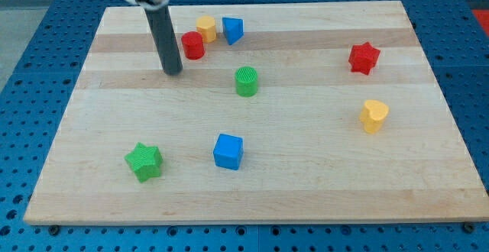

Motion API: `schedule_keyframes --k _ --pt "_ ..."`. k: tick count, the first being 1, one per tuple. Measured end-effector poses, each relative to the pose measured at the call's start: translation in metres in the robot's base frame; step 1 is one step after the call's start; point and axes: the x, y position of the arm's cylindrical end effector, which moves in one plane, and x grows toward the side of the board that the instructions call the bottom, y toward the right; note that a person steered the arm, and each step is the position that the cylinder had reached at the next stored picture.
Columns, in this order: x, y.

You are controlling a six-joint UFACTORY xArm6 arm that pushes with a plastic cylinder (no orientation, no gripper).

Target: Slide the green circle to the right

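The rod comes down from the view's top, and my tip (173, 72) rests on the wooden board (321, 168), bare and touching no block; it has no jaws to spread or pinch. The green circle (246, 81) stands near the board's middle, at about three o'clock from my tip, a clear gap between them. A red cylinder (192, 45) sits just beside the rod at one o'clock, with a yellow block (206, 28) and a blue block (233, 30) beyond it. A red star (364, 57) and a yellow heart (374, 116) lie far toward three o'clock. A green star (144, 161) and a blue cube (228, 151) sit toward six o'clock.
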Motion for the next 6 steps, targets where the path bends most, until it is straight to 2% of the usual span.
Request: schedule_keyframes --k 1,2,3,4,5,6 --pt "0.026 0.063" --pt "0.029 0.105" --pt "0.029 0.105" --pt "0.064 0.102" --pt "0.076 0.108" --pt "0.059 0.178"
